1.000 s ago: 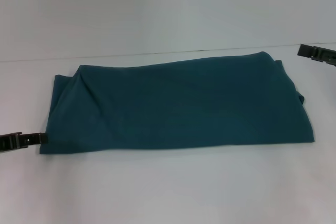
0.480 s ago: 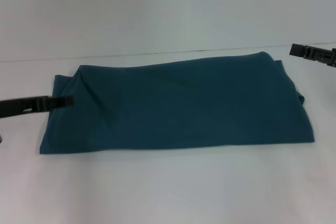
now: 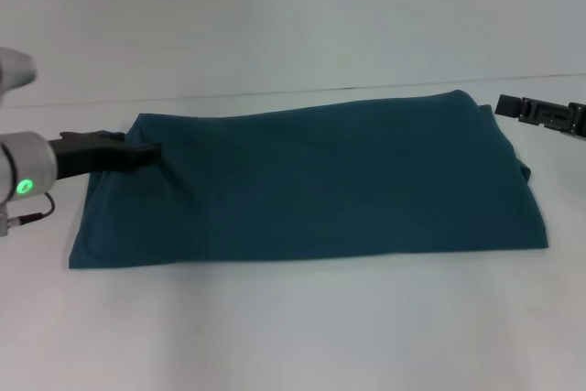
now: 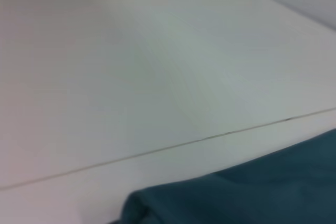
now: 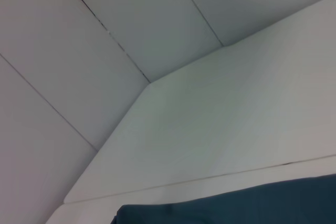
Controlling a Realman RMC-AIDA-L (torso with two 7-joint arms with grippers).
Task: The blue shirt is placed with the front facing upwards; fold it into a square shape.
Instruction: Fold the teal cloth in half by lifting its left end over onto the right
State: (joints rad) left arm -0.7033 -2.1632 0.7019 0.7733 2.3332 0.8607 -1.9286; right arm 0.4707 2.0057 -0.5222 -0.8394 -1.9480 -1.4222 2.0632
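Blue shirt (image 3: 311, 180): folded band, flat on table (image 3: 293, 327) | Left gripper (image 3: 137, 153): shifted from near-left corner onto far-left end, finger state indeterminate | Right gripper (image 3: 513, 107): edged toward far-right corner, state indeterminate | Next: crosswise fold pending

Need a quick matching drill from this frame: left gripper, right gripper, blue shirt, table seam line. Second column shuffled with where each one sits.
Column 1:
1. left gripper
2. right gripper
3. blue shirt
4. table seam line

Column 2:
A. lies as a long folded band across the middle of the table
B. runs across the table just beyond the shirt's far edge
C. over the shirt's far corner on the robot's left
D. off the cloth, beside the shirt's far corner on the robot's right

Pairs: 1-C, 2-D, 3-A, 4-B
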